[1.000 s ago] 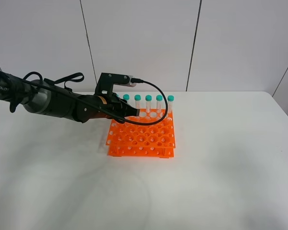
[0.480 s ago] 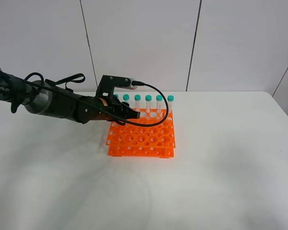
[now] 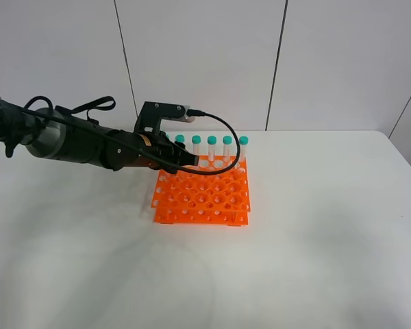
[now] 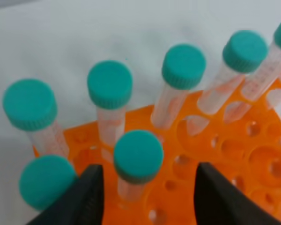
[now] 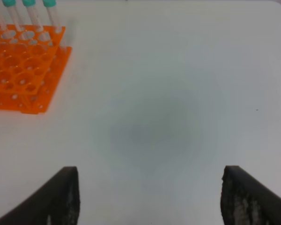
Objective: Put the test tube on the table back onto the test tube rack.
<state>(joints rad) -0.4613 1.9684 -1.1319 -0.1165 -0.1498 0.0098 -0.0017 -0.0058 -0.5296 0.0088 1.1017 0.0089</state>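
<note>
In the left wrist view the test tube [image 4: 138, 157] stands upright in a second-row hole of the orange test tube rack [image 4: 234, 154]. It is between the spread fingers of my left gripper [image 4: 147, 197], which is open and clear of the teal cap. Several identical tubes [image 4: 183, 65] stand in the row behind, and one more cap [image 4: 47, 180] is beside it. In the exterior view the left gripper [image 3: 185, 159] hovers over the rack's [image 3: 202, 195] back left and hides that tube. My right gripper [image 5: 150, 201] is open and empty above the white table [image 5: 168, 93].
The back row of teal-capped tubes [image 3: 212, 140] stands right beside and behind the left gripper. A black cable [image 3: 226, 130] loops from the left wrist over those tubes. The rack also shows in the right wrist view [image 5: 18, 70], far from the right gripper.
The left arm dipped slightly toward the rack half a second ago and has since risen a little. The rack and the back-row tubes have not moved.
</note>
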